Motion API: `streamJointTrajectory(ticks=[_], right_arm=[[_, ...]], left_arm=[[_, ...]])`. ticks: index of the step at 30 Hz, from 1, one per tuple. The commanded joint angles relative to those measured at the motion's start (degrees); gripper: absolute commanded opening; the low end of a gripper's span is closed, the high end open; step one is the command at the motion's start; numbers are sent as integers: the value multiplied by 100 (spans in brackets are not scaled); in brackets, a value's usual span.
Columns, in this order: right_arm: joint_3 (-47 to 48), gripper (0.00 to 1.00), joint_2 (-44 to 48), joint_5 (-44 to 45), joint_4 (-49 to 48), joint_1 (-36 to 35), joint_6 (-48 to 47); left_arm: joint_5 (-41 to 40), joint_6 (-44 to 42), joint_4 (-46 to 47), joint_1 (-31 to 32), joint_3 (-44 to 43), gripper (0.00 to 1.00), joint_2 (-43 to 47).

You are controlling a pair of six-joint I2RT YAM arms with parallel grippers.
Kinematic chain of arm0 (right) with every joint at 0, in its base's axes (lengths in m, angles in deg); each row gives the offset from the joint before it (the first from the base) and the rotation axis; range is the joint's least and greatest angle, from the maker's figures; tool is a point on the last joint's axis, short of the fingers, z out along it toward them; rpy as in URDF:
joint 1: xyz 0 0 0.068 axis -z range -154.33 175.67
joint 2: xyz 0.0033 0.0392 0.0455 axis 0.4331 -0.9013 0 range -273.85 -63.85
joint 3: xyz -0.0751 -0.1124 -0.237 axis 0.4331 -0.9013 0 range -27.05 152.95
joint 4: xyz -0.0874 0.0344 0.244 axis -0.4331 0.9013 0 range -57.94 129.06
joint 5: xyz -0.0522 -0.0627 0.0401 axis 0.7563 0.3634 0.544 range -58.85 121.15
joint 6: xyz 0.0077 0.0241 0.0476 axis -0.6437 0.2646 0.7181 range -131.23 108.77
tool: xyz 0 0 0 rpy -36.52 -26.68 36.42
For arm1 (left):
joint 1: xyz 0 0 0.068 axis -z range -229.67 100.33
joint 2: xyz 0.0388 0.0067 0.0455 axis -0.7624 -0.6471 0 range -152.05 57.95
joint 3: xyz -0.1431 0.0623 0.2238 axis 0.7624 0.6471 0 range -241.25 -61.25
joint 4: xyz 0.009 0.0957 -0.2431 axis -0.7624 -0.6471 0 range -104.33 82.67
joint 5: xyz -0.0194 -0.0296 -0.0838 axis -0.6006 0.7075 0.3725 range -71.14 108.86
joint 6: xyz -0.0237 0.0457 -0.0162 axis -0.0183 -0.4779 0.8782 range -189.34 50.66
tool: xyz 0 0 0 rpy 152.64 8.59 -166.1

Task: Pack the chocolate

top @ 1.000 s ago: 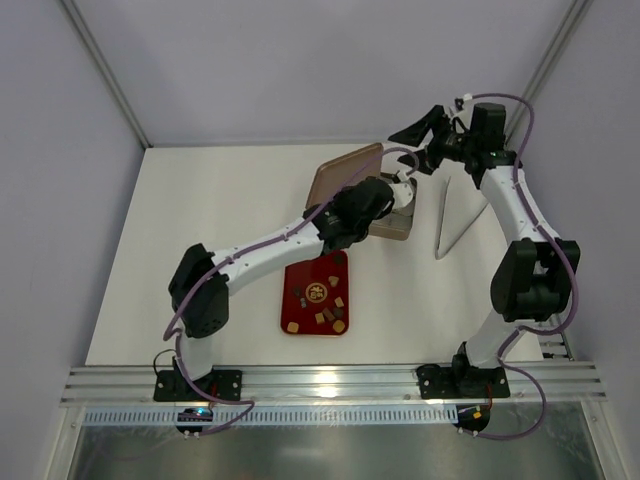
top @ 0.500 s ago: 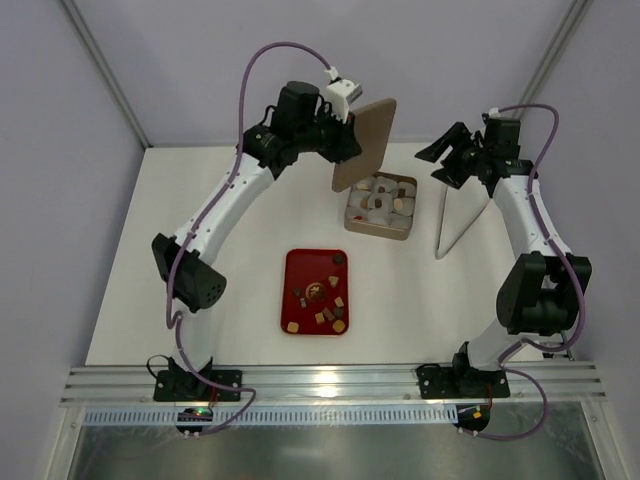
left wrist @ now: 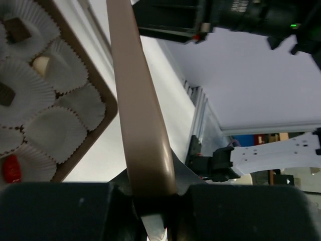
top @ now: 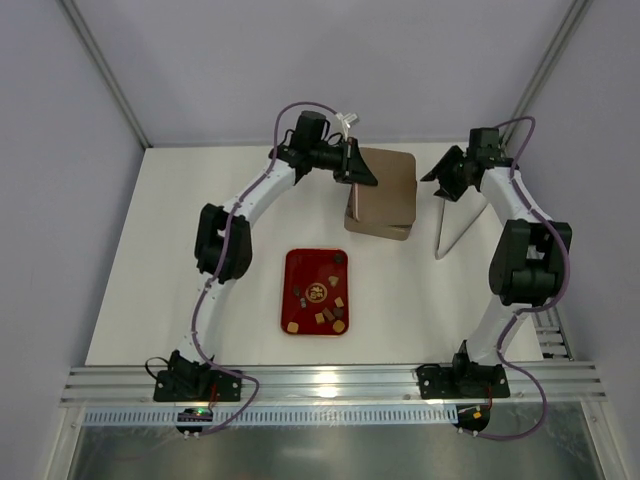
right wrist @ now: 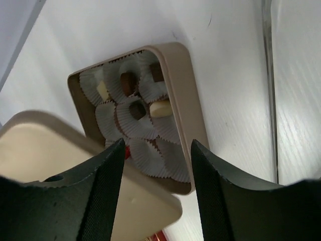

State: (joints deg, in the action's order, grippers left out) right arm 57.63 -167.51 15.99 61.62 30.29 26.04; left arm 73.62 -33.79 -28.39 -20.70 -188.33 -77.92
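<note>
Several small chocolate pieces (top: 318, 293) lie on the red tray (top: 300, 265) at the table's middle. More chocolate (right wrist: 129, 83) sits in white paper cups (right wrist: 150, 150) inside the tan box (right wrist: 183, 85); the cups also show in the left wrist view (left wrist: 30, 95). My left gripper (top: 352, 178) is shut on the edge of the brown lid (top: 385, 185), held tilted over the box (top: 380, 230); the lid's rim (left wrist: 138, 100) runs up from the jaws. My right gripper (top: 442, 185) is open and empty, just right of the box. Its fingers (right wrist: 103, 191) frame the box's half-covered inside.
Metal tongs (top: 447, 225) lie on the table to the right of the box, under the right arm. The white table ends at grey walls behind and at an aluminium rail (top: 330, 380) in front.
The left gripper has swung the lid from standing upright at the box's left edge down over the box, which it now covers from above. The right gripper moved down toward the table.
</note>
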Motion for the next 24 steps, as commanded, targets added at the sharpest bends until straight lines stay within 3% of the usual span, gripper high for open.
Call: streamJointTrajectory(ticks=[1, 7, 10, 17, 24], right_arm=[[618, 56, -417, 364, 181, -14, -10], [1067, 49, -1015, 399, 261, -14, 210], [1383, 48, -1235, 391, 322, -23, 289], [2280, 44, -2070, 373, 699, -58, 342], [3193, 48, -2756, 356, 1069, -119, 227]], left_arm=[[904, 1233, 1717, -155, -88, 0, 62], [1168, 2701, 3499, -304, -115, 0, -457], [1195, 3133, 3968, -331, -123, 0, -642], [1159, 3081, 3969, -366, -53, 0, -642], [1203, 3010, 3934, -375, 166, 0, -572]])
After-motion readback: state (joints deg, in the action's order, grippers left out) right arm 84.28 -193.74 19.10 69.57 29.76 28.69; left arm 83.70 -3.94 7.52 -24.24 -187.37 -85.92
